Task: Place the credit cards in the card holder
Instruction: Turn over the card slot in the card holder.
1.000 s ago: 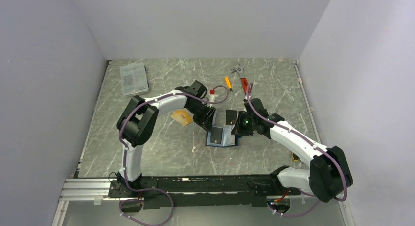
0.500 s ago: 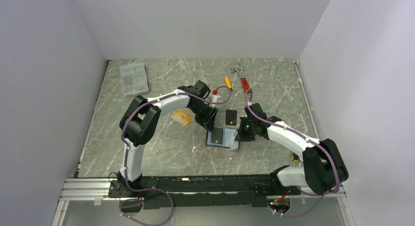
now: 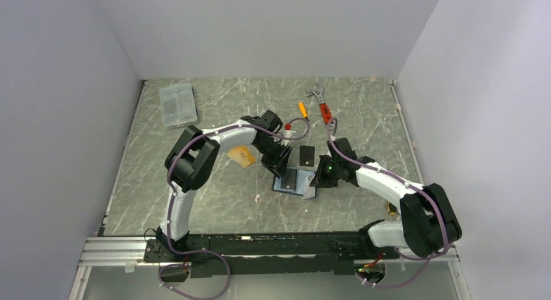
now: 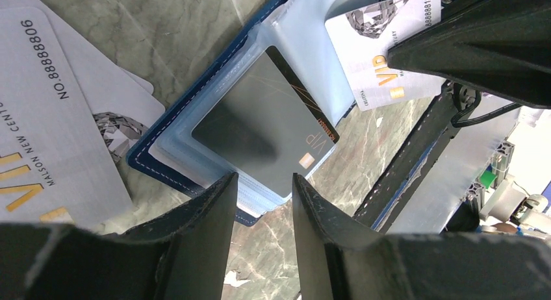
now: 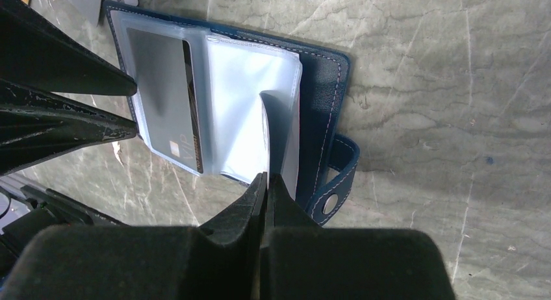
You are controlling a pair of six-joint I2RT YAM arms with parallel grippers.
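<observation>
The card holder is a navy wallet lying open, clear sleeves up; it also shows in the left wrist view and the right wrist view. A black card sits in its left sleeve. My right gripper is shut on a silvery-white card, held edge-on over the right sleeves. My left gripper is open and empty, its fingertips over the wallet's left edge. An orange-gold card, a black card and silvery-white cards lie on the table.
A clear grey compartment box stands at the back left. An orange-handled wrench and a small screwdriver lie behind the wallet. The wallet's snap tab sticks out on its right.
My right gripper has lowered over the wallet's right side with the card. My left gripper has stayed about where it was, over the wallet's left edge.
</observation>
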